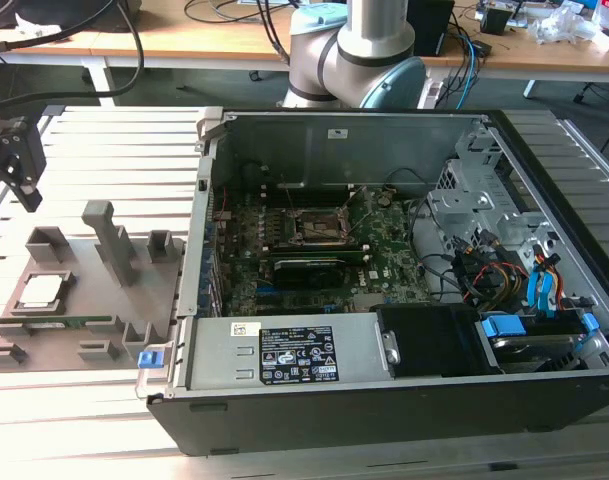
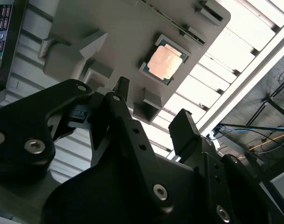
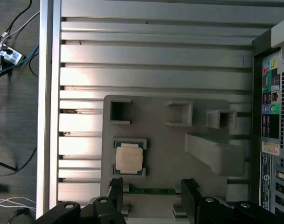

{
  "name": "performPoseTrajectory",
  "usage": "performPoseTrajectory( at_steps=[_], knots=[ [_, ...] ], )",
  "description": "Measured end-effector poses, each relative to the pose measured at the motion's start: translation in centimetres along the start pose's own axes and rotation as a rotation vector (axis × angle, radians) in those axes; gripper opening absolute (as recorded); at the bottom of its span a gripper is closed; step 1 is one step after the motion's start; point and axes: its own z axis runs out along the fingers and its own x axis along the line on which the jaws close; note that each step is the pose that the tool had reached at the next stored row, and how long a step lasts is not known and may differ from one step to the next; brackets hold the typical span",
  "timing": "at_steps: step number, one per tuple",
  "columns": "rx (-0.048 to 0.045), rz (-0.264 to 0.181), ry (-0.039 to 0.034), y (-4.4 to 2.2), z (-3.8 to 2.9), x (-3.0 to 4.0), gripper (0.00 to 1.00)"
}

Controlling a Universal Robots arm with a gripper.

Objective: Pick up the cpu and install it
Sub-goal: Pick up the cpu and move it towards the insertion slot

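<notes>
Plainly the cpu [image 3: 129,157] is not yet lifted. It lies metal face up in a square nest of the grey holder tray [image 3: 165,149], which sits on the slatted surface [image 3: 132,56] towards its edge at the exterior view's left, just beside the open computer case [image 1: 384,420]. The nest's corner lips would keep the chip square for a clean grasp. The gripper [image 3: 152,186] hangs above the tray with its fingers spread and nothing between them, near the chip but apart from it. A thin green memory stick [image 3: 155,190] lies in a slot below. Inside the case the socket [image 1: 319,228] seems to have its frame raised, though that is hard to make out. A black-and-white label [image 1: 297,355] sits on a metal panel of the case, and coloured stickers [image 3: 271,81] mark its rear ports. Their print is too small to tell.
</notes>
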Motion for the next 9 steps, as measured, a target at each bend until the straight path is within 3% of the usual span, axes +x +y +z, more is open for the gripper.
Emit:
performPoseTrajectory(
  at_steps=[4, 6, 9],
  knots=[
    [0.0000, 0.000, 0.0000, 0.00, 0.23, 0.00, 0.62],
    [0.0001, 0.000, 0.0001, -0.01, 1.02, 0.03, 0.62],
    [0.0000, 0.000, 0.0000, -0.01, 1.19, 0.03, 0.62]
  ],
)
